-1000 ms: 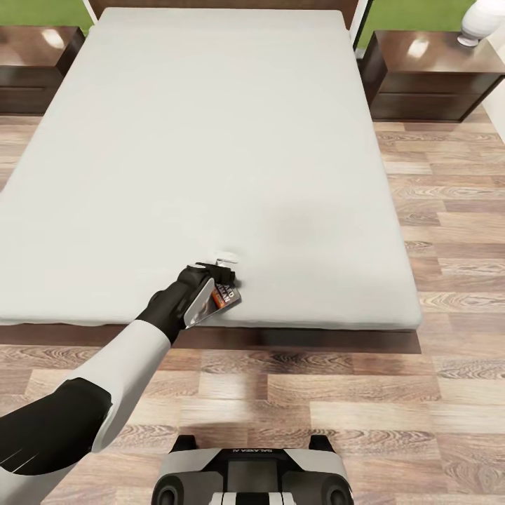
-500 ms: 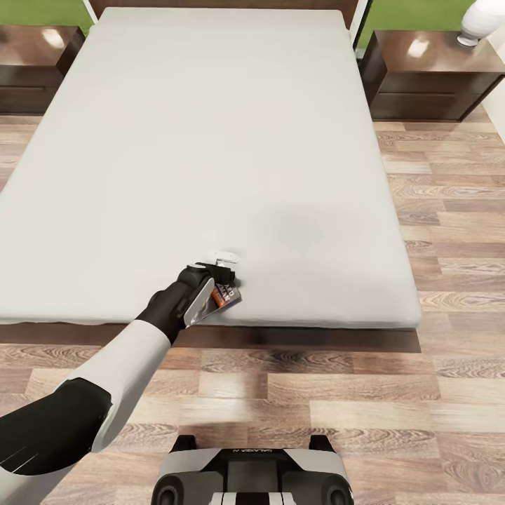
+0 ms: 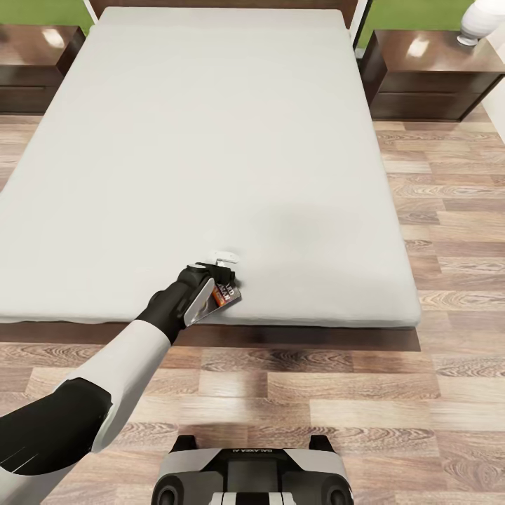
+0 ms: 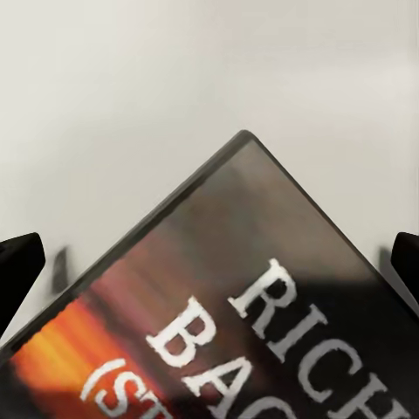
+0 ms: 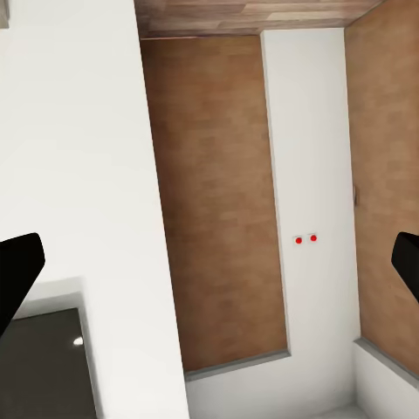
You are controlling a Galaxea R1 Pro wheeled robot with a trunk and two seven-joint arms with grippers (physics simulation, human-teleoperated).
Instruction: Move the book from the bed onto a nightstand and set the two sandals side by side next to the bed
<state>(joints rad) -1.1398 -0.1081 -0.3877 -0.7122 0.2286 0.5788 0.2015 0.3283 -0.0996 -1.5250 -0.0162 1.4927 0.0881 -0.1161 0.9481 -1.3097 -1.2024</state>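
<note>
The book (image 3: 226, 294) lies at the front edge of the bed (image 3: 210, 140), its dark cover with orange and white lettering facing up. My left gripper (image 3: 214, 279) sits right at the book. In the left wrist view the book (image 4: 262, 305) spans the gap between the two black fingertips (image 4: 17, 271), which stand wide apart, so the gripper (image 4: 209, 262) is open. My right gripper (image 5: 209, 262) is open too, with nothing between its fingertips (image 5: 19, 272). The sandals are out of view.
Two dark brown nightstands flank the bed's head, one at the left (image 3: 35, 63) and one at the right (image 3: 428, 70) with a white lamp (image 3: 480, 21) on it. Wood-plank floor (image 3: 449, 280) runs along the bed's right side and front. My base (image 3: 252, 477) stands before the bed.
The left gripper and the book stay as they were. The whole picture has crept slightly.
</note>
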